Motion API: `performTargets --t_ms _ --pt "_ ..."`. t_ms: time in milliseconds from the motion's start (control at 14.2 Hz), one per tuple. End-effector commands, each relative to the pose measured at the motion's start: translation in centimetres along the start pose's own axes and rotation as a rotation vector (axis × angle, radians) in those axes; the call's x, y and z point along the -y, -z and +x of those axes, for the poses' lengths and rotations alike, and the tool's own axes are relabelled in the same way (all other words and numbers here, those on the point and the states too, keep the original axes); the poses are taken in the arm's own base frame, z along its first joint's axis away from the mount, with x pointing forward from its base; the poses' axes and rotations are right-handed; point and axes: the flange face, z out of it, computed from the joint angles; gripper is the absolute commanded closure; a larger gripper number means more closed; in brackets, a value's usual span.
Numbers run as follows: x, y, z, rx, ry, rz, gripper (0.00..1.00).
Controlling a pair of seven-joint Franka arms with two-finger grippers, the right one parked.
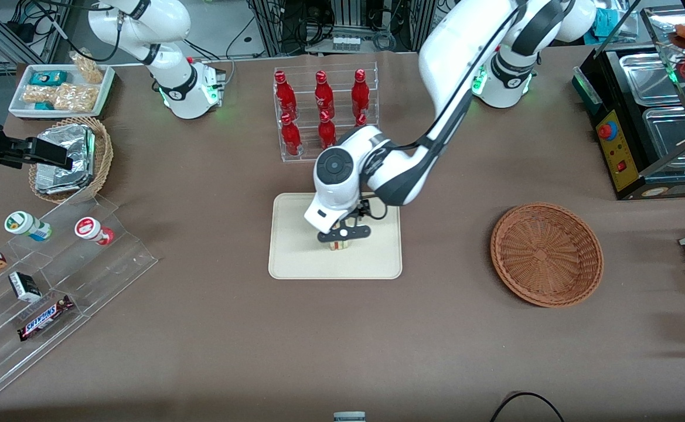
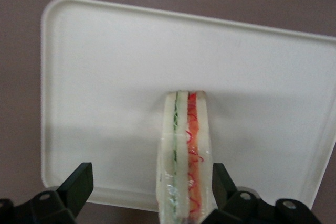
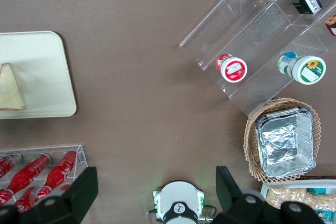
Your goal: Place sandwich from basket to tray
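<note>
On the tray, near its middle, the sandwich stands on edge under the left gripper, at 9 o'clock from the empty basket. The jaws are spread wide, one finger just beside the wrap. It looks light, soft and slippery; gripping the flat bread faces gently would suit.

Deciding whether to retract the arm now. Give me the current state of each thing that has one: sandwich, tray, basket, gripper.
sandwich: on the tray, standing on edge, between the gripper's fingers.
tray: flat on the table, holding only the sandwich.
basket: empty, on the table toward the working arm's end.
gripper: low over the tray, fingers open, one finger well apart from the sandwich.
</note>
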Motion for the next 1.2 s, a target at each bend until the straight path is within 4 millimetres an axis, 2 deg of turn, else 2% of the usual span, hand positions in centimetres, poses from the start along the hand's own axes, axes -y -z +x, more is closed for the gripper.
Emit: performTargets --t_ms 0,211,423,634,775,915,1127 --pt "6.2 7.6 2.5 0.016 0.041 0.021 0.00" --pt "14.2 14.0 4.0 0.079 0.024 0.024 0.00" --pt "22.6 17.9 6.5 0.145 0.011 0.058 0.00" --pt "32.8 22.3 8.2 0.211 -0.033 0.061 0.00" --pt "39.3 24.7 8.5 0.252 -0.072 0.046 0.00" --pt "43.5 27.1 7.9 0.266 -0.089 0.034 0.00" --pt "45.0 30.8 5.7 0.276 -0.072 0.053 0.00"
